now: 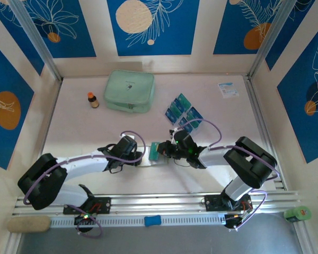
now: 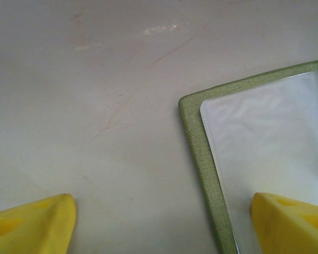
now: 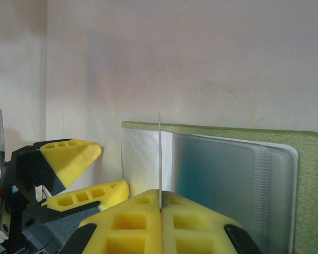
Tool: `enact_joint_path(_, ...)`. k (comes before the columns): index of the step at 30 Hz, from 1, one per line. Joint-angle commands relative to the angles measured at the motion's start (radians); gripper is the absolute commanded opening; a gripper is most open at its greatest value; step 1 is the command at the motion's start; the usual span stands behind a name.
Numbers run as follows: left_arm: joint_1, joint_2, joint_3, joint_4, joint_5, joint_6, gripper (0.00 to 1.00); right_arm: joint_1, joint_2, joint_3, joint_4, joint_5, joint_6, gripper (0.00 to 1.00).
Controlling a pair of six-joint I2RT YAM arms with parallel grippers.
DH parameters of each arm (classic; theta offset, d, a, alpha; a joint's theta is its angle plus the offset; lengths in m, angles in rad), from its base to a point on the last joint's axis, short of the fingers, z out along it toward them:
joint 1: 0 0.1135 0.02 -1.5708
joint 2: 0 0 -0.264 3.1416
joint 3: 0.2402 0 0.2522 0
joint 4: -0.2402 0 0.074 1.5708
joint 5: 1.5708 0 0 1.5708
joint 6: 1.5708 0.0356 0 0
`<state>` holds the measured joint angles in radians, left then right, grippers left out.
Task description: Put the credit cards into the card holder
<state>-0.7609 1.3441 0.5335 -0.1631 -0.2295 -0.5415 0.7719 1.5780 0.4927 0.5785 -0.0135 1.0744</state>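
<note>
- One credit card is in play. Your right gripper has its yellow fingers pressed together on it. From the right wrist you see the card edge-on, a thin upright line standing over the open card holder.
- I judge the step in hand to be insertion. The card's edge sits where the white leaf meets the stack of clear sleeves, and it does not look seated yet.
- Your left gripper is spread wide. One fingertip is over the bare table and the other is over the holder's clear sleeve near its corner. I cannot tell whether that finger is pressing down.
- For the next move, line the card's leading edge up with one sleeve mouth and slide it in along the sleeve rather than down onto it. The plastic is thin and stacked, so expect the edge to catch between layers. The holder may also skid unless your left finger pins it.
- The holder lies opened flat between the two grippers. It has an olive fabric border with rounded corners around glossy, see-through sleeves. One sleeve has a teal tint behind it, which may be a card already filed, though I cannot be sure.
- Several other credit cards, blue and teal, lie fanned farther back on the table, apart from the holder.
</note>
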Motion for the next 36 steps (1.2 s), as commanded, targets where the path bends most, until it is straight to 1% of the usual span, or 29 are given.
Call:
enact_joint_path(1, 0.008, 0.004, -0.013, -0.018, -0.018, 0.006, 0.85, 0.007, 0.024, 0.001, 0.031, -0.024, 0.005, 0.0)
enact_joint_path(22, 0.008, -0.003, -0.014, -0.019, -0.019, 0.008, 0.85, 0.009, 0.087, -0.001, 0.097, -0.083, 0.037, 0.0)
enact_joint_path(28, 0.008, -0.008, -0.014, -0.021, -0.019, 0.01, 0.85, 0.008, 0.085, -0.014, 0.101, -0.086, 0.037, 0.0)
enact_joint_path(36, 0.008, -0.009, -0.015, -0.019, -0.02, 0.009, 0.85, 0.004, 0.097, -0.019, 0.111, -0.13, 0.024, 0.0)
